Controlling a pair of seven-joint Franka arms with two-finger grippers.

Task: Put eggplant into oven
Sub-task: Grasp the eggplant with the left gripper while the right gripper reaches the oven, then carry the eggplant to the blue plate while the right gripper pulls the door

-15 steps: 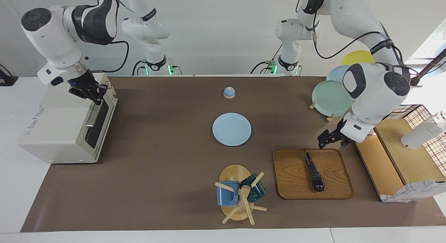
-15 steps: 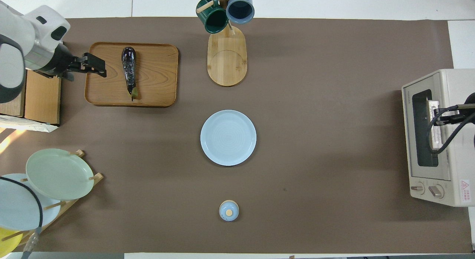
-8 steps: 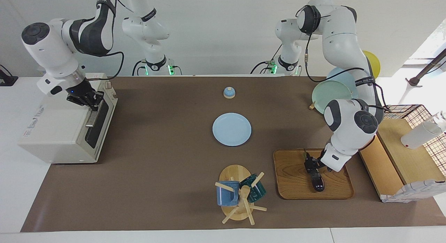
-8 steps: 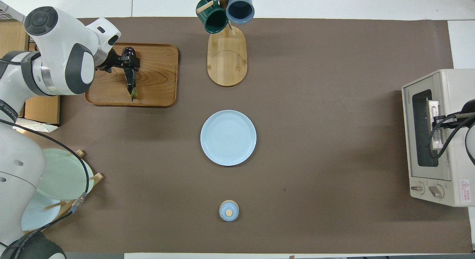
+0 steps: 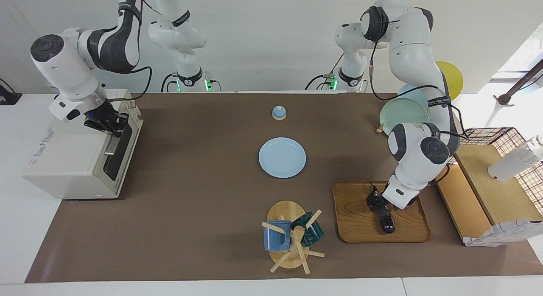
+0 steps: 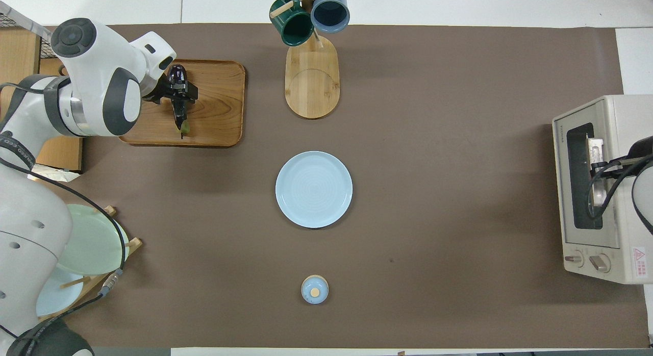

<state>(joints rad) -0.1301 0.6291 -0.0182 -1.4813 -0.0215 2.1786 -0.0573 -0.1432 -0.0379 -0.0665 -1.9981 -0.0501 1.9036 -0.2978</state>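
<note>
Dark purple and shiny, the long thin eggplant point(image 5: 385, 216) lies on the flat brown wooden tray point(image 5: 356, 219) at the left arm's end of the table. We see its small green stem end pointing toward the robots. Our left gripper point(image 5: 375, 201) is down at the middle of the eggplant, with a finger on each side of it. We cannot tell if the fingers are squeezing it or are just beside it.

At the right arm's end of the table sits the boxy off-white toaster oven point(image 5: 72, 160) with a dark glass door. Its door looks closed. Our right gripper point(image 5: 111, 123) is at the metal bar handle point(image 5: 112, 141) on the top edge of the door, and its fingers are pressed together. We cannot tell if it has hold of the handle.

In the middle of the brown table mat point(image 5: 191, 211) we see a round light blue plate point(image 5: 282, 157). A little blue lid with a wooden knob point(image 5: 279, 113) sits nearer to the robots than the plate. Farther from the robots than the plate stands a wooden mug tree point(image 5: 292, 245) with a blue mug point(image 5: 276, 235) and a dark green mug point(image 5: 312, 230) hanging on it. A rack of plates point(image 5: 403, 113) stands near the left arm's base
</note>
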